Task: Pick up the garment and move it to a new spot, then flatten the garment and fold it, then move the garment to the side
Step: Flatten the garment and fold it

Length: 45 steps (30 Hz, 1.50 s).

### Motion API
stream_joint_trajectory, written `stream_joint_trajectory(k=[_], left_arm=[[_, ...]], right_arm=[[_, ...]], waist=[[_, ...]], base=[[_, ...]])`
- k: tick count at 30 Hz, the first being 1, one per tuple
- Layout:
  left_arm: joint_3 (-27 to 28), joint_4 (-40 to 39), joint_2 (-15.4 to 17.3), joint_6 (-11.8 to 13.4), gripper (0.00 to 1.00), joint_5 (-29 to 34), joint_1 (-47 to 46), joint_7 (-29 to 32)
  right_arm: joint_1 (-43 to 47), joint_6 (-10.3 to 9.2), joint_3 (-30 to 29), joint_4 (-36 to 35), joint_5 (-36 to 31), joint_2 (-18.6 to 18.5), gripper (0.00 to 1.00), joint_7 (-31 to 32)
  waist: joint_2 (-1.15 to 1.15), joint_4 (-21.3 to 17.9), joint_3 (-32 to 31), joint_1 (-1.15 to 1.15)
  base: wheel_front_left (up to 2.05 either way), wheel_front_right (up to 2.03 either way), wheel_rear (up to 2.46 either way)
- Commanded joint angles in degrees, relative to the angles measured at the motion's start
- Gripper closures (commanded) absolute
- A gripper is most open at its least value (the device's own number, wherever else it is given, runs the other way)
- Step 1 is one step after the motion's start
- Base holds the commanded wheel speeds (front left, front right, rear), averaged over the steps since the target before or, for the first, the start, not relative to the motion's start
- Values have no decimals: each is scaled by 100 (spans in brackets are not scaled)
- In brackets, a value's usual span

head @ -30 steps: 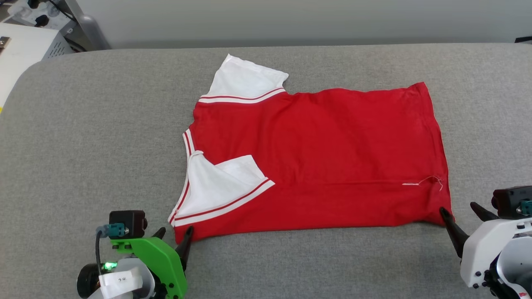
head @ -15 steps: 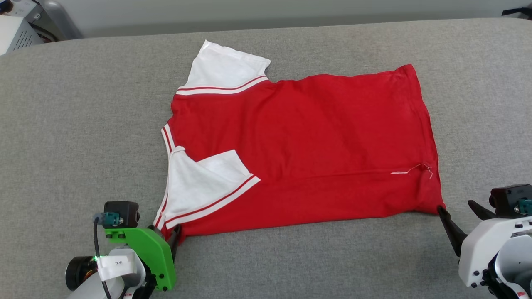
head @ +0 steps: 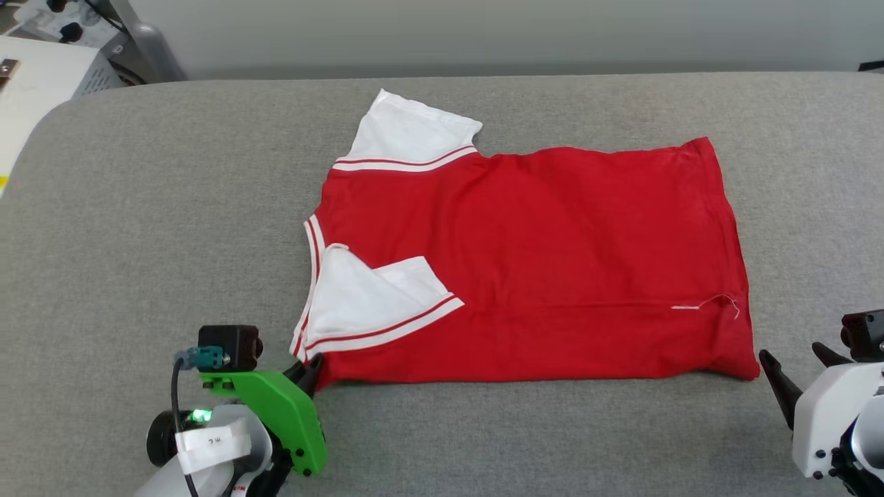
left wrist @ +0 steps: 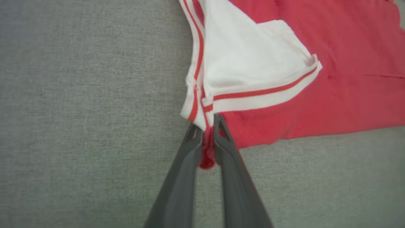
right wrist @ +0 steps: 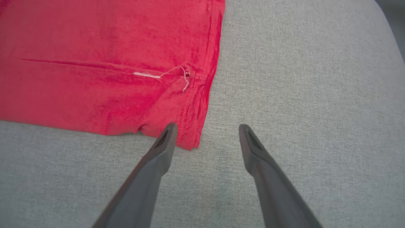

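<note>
Noting my right tool (right wrist: 208, 126), open, sits beside the red, white-sleeved jersey garment (head: 552, 262); left tool (left wrist: 205, 122) stays clenched on its corner. Right grasp due, I judge.

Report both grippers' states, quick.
Left gripper: closed on the garment, pinching its corner below the folded white sleeve.
Right gripper: open, holding nothing.

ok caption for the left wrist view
Left claw shut on a corner of the red white-sleeved jersey T-shirt on a grey fabric surface
</note>
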Motion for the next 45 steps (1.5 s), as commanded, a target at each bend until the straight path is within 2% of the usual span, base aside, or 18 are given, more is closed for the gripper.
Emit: stream_joint_trajectory(k=[1, 10, 21, 22, 23, 24, 34, 40, 45], left_arm=[[59, -191, 63, 37, 100, 7, 25, -56], [69, -1210, 339, 250, 100, 174, -14, 97], [-6, -1383, 356, 244, 100, 229, -68, 150], [-13, -1368, 355, 238, 100, 228, -72, 154], [-20, -1355, 353, 232, 100, 227, -76, 158], [-31, -1335, 349, 224, 100, 225, -79, 165], [-165, -927, 318, 105, 100, 114, 47, 251], [-296, -678, 332, 40, 100, 32, 249, 338], [-452, -561, 408, 6, 100, -69, 592, 450]], right_arm=[[-53, -46, -43, 85, -67, -23, 0, 71], [-454, -46, -41, 730, -164, 114, 0, 430], [-857, -46, 20, 1587, -178, 227, 0, 468], [-881, -46, 28, 1657, -169, 224, 44, 460], [-897, -46, 34, 1718, -168, 217, 67, 460], [-915, -46, 52, 1787, -167, 205, 98, 459], [-904, -46, 76, 2028, -78, 47, 100, 196], [-616, -46, -36, 1794, 96, -93, 100, 284], [-81, -46, -306, 1385, 285, -108, 100, 626]], waist=[[0, 178, -75, 0], [0, 431, 186, 0], [0, 601, 471, 0], [0, 608, 486, 0], [0, 613, 494, 0], [0, 618, 499, 0], [0, 552, 102, 0], [0, 515, -329, 0], [0, 489, -689, 0]], base=[[0, 0, 0], [0, 0, 0], [0, 0, 0], [0, 0, 0], [0, 0, 0], [0, 0, 0], [0, 0, 0], [0, 0, 0], [0, 0, 0]])
